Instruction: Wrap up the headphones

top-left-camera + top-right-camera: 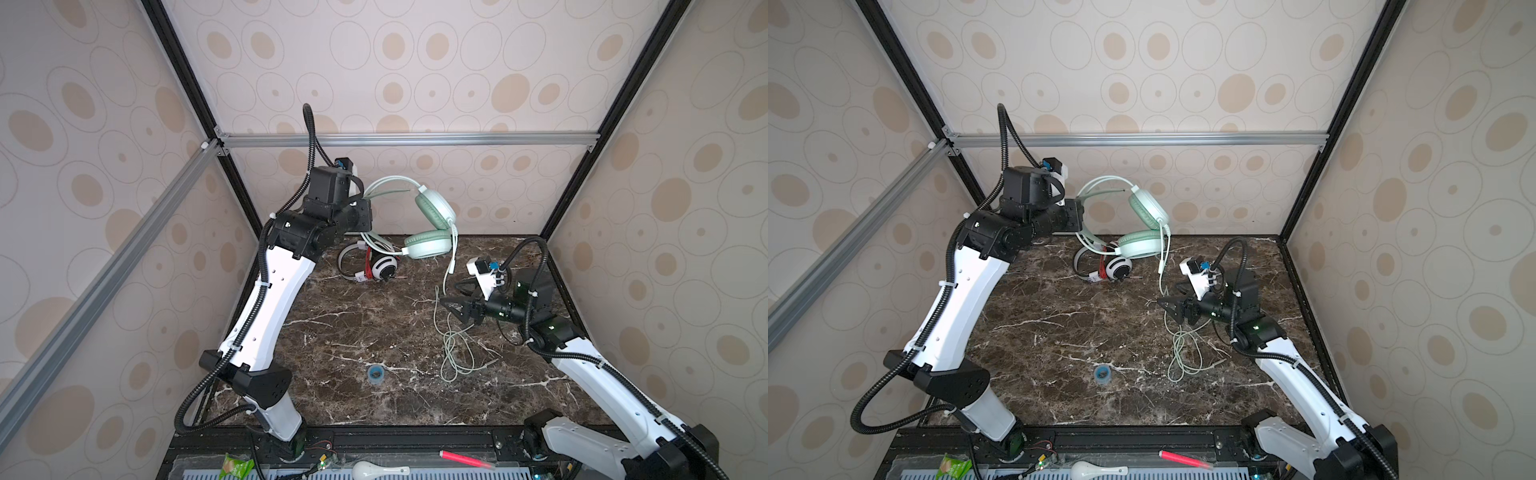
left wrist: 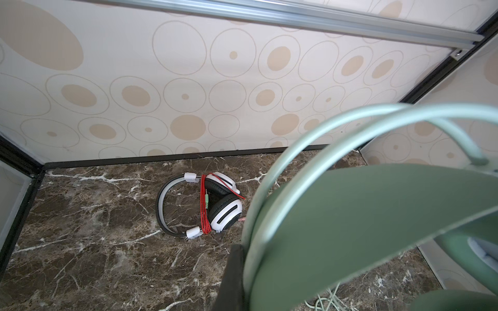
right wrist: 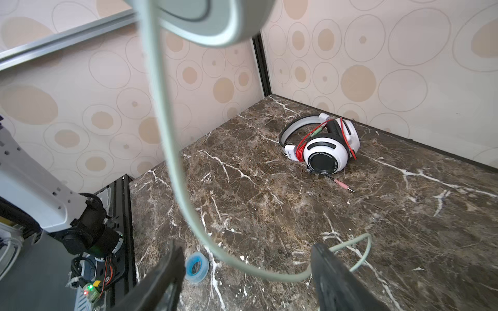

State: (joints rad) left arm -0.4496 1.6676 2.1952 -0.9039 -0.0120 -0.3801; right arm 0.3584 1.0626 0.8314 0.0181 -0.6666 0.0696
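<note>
My left gripper [image 1: 360, 212] is shut on the headband of the pale mint-green headphones [image 1: 432, 208], which hang in the air near the back wall. In the left wrist view one dark finger [image 2: 234, 272] presses against the headband [image 2: 350, 215]. The pale cord [image 1: 451, 259] drops from the upper ear cup to a loose pile [image 1: 455, 353] on the marble table. My right gripper [image 3: 248, 253] is open in the air beside that cord [image 3: 172, 134], which curves between its fingers. The white-and-black headphones [image 1: 380, 266] lie at the back with the red cord wound around them [image 2: 205, 212].
A small blue tape roll [image 1: 375, 374] lies on the table [image 1: 353, 324] toward the front. Patterned walls close in the back and both sides. On the front ledge are a pink marker [image 1: 465, 459], a white spoon [image 1: 378, 471] and a green packet [image 1: 237, 467].
</note>
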